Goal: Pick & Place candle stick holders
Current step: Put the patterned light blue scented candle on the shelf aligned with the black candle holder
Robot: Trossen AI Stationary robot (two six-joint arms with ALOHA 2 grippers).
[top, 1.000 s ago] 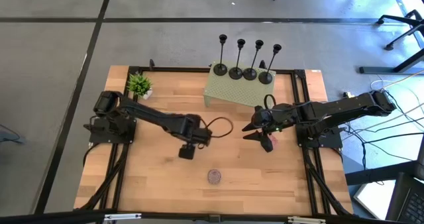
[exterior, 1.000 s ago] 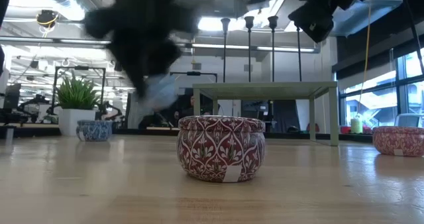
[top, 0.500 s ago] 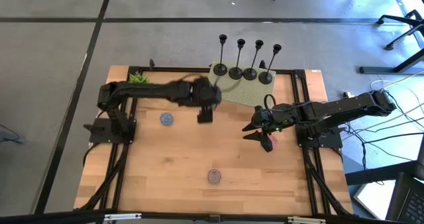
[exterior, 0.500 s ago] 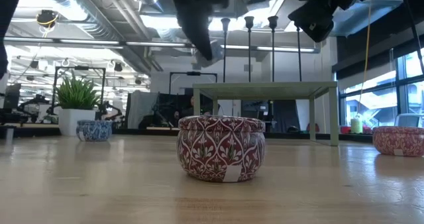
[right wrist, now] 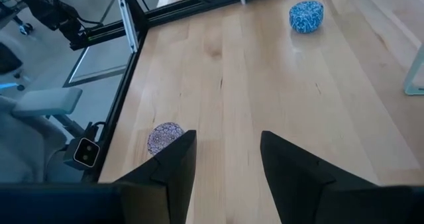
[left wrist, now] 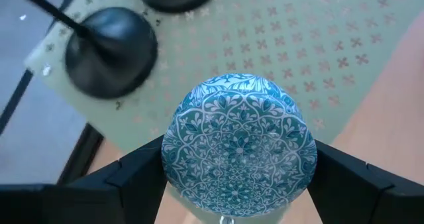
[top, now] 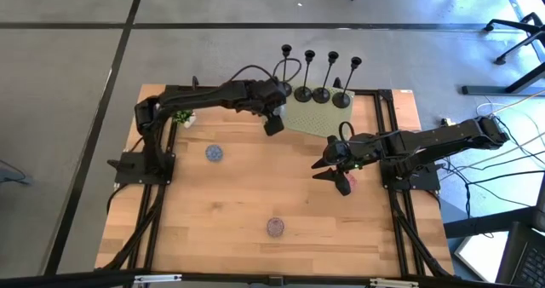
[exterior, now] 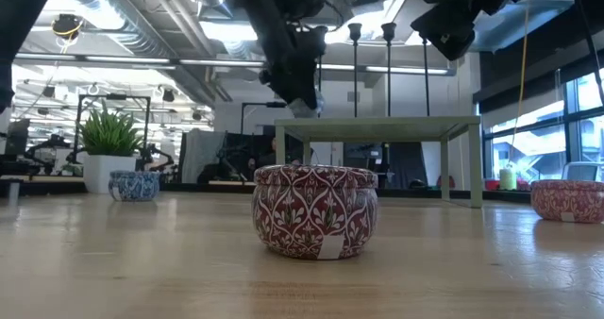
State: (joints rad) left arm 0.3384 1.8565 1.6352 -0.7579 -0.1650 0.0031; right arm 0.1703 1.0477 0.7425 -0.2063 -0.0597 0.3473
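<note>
Several black candle stick holders (top: 321,93) stand by their round bases on a pale green raised platform (top: 317,119) at the table's far edge; two bases (left wrist: 109,48) show in the left wrist view. My left gripper (top: 273,123) hangs over the platform's near left corner, shut on a blue patterned round tin (left wrist: 238,151). It touches no holder. My right gripper (top: 332,170) waits in the air at the right, open, nothing between its fingers (right wrist: 173,164). My left gripper pinches the blue tin by two opposite spots on its round side wall (left wrist: 167,159), one finger on each side. The fingers slant down toward the far edge. The tin is lifted clear above the platform's edge, its patterned face toward the wrist camera.
A second blue tin (top: 214,153) sits at the table's left and a red patterned tin (top: 275,227) near the front middle. A pink tin (exterior: 566,200) lies by my right gripper. A potted plant (top: 180,115) stands at the far left corner, under my left arm.
My left gripper has swung from the table's middle toward the far edge and up, carrying the blue tin to the platform's near left corner, turning as it went. It stays shut on the tin. The second blue tin, covered by the arm before, now shows.
</note>
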